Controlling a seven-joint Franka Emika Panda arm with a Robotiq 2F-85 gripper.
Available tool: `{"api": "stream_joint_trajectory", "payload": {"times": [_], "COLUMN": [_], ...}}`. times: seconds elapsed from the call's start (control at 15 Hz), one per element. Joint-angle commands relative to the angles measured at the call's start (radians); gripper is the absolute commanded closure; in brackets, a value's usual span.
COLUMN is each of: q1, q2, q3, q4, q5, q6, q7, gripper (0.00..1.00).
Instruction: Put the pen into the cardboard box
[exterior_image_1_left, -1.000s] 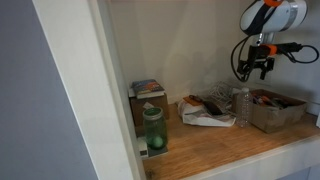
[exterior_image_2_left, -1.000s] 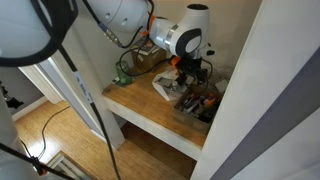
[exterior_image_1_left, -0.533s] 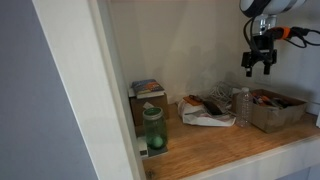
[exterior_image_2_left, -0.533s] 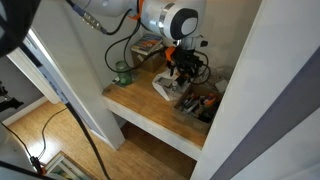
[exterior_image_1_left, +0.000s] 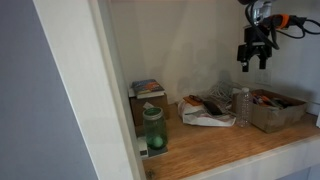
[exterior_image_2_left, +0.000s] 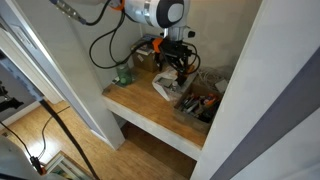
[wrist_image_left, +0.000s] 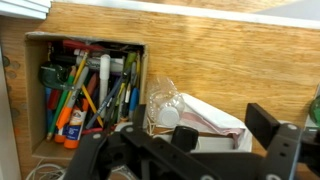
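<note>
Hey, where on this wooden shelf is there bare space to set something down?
The front strip of the wooden shelf is bare, between the green jar and the cardboard box. Behind it is crowded: white packaging, clear bottle, and the box is packed with pens.

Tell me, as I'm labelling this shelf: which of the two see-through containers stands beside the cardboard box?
The clear plastic bottle, right beside the cardboard box; the green-tinted jar stands apart near the shelf's opposite end.
</note>
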Motion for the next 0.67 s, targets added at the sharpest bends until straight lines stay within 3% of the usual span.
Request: {"api": "stream_joint_trajectory", "payload": {"times": [0.0,0.33,0.4,0.6], "q1": [0.034,0.07,0.067,0.07], "q2": [-0.133,-0.263,-0.193,-0.209], "q3": [0.026,0.046,0.04,0.039], "q4": [-0.106,-0.195,-0.12,-0.131], "q5": [-0.003,-0.021,-0.005,-0.005], "q6": [0.055,0.051,0.021,0.02], "q7": [0.038,-0.031,0.005,0.003], "gripper": [0.0,0.0,0.0,0.0]}}
